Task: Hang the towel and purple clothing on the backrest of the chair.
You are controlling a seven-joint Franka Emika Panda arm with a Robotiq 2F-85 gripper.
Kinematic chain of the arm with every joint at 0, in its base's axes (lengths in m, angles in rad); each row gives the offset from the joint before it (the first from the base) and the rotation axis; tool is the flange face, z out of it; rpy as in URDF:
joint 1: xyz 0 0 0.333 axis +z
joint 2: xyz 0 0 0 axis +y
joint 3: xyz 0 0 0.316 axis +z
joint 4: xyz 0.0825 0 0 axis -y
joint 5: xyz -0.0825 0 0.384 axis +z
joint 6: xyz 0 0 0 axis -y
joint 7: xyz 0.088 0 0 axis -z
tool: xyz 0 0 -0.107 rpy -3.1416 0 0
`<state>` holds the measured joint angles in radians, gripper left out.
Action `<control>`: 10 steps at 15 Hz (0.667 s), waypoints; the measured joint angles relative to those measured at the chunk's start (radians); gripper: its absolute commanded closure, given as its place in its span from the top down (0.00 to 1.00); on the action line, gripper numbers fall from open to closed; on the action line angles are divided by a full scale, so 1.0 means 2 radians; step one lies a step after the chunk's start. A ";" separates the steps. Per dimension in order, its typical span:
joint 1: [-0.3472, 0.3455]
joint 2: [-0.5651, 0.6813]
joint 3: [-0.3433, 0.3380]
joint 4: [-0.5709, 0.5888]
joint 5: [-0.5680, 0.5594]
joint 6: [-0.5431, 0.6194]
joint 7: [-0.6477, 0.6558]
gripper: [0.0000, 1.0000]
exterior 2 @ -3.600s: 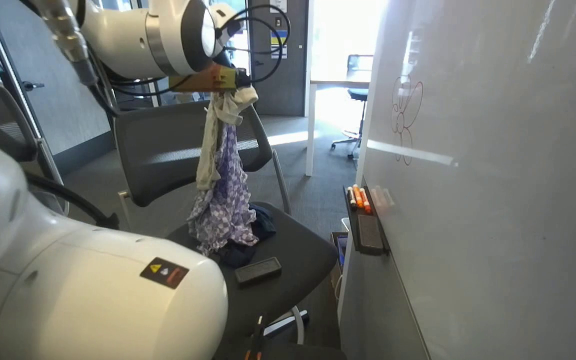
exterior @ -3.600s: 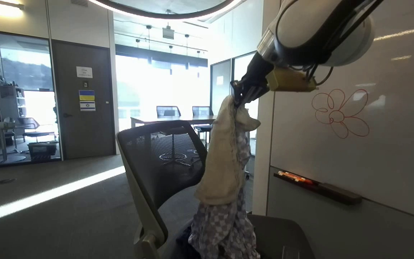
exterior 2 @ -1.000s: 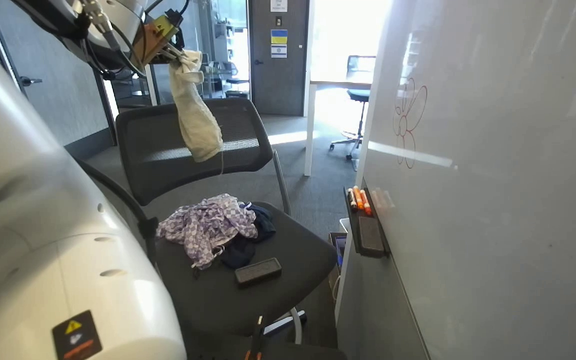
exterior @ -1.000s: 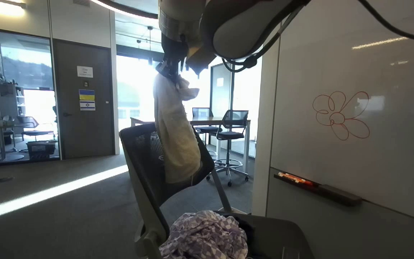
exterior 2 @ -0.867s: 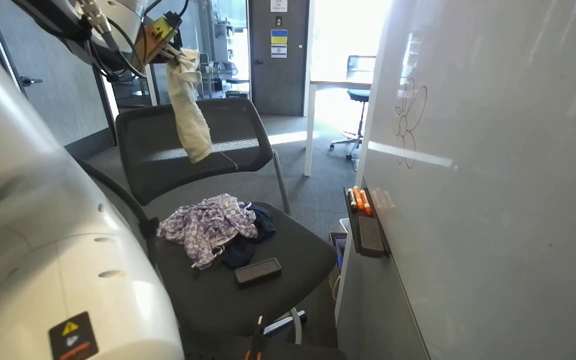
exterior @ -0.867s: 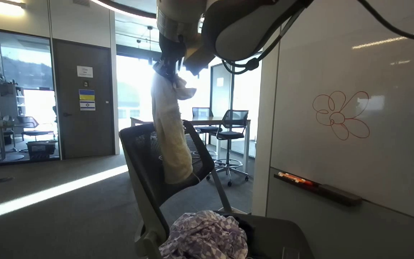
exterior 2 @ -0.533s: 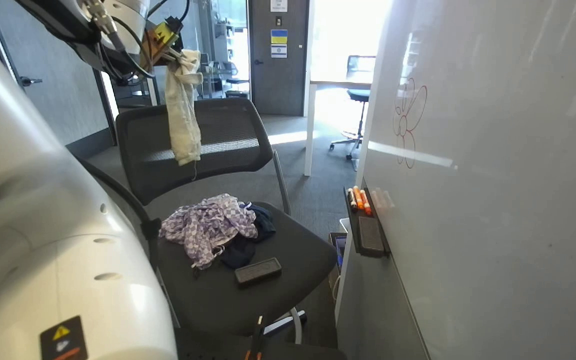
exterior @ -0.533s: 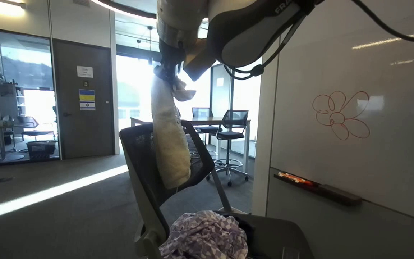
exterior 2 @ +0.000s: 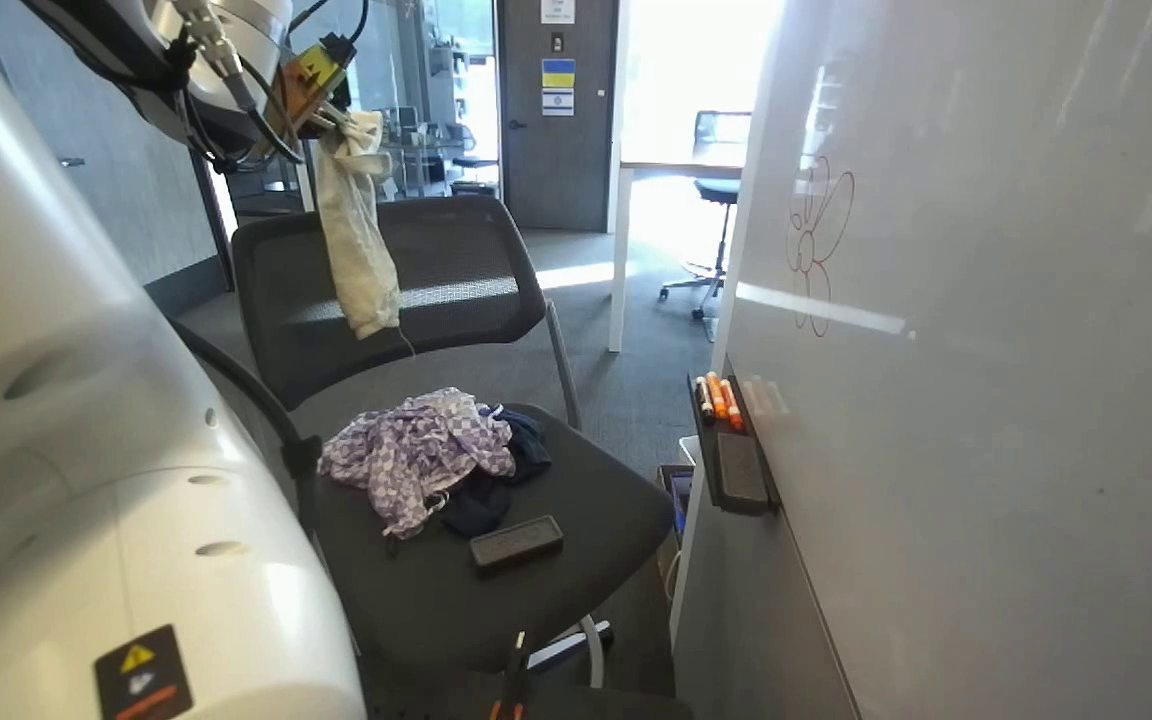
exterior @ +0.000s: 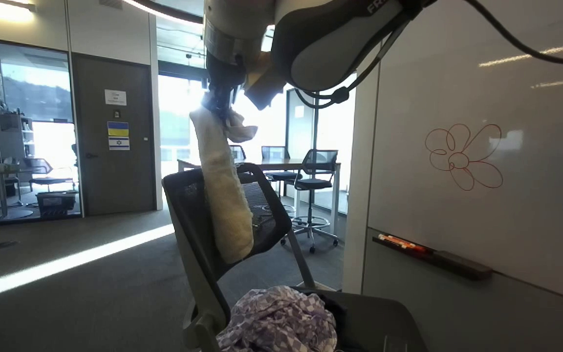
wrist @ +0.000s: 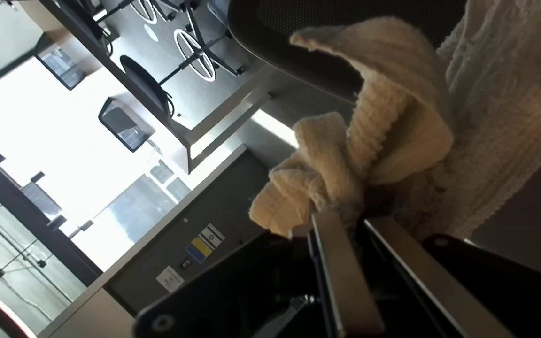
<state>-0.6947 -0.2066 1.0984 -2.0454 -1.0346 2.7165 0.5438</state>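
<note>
My gripper (exterior: 220, 105) is shut on the cream towel and holds it up by a bunched part near one end. The towel (exterior: 227, 195) hangs long and narrow in front of the chair's mesh backrest (exterior 2: 456, 255) in both exterior views. Its lower end reaches below the middle of the backrest, and the gripper is above the top edge. In the wrist view the towel (wrist: 500, 117) bulges out past the fingertips, with cloth pinched between them. The purple checked clothing (exterior 2: 416, 450) lies in a heap on the chair seat (exterior 2: 576, 500), below the towel.
A dark navy cloth (exterior 2: 476, 505) lies against the purple clothing. A dark oblong block (exterior 2: 516, 543) sits on the seat. A whiteboard (exterior: 477, 146) with a marker tray (exterior 2: 736, 460) stands beside the chair. A table (exterior: 281, 164) and other chairs are behind.
Earlier the purple clothing hung up with the towel; now it is heaped on the seat. The gripper has carried the towel over to the backrest, with a slight further shift lately.
</note>
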 measured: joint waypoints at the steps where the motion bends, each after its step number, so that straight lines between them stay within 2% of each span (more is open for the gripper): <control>1: 0.000 0.000 0.000 0.001 0.000 0.000 -0.008 0.07; 10: 0.000 0.001 -0.003 0.001 0.000 0.001 -0.036 0.07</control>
<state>-0.6948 -0.2050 1.0925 -2.0429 -1.0345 2.7177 0.4713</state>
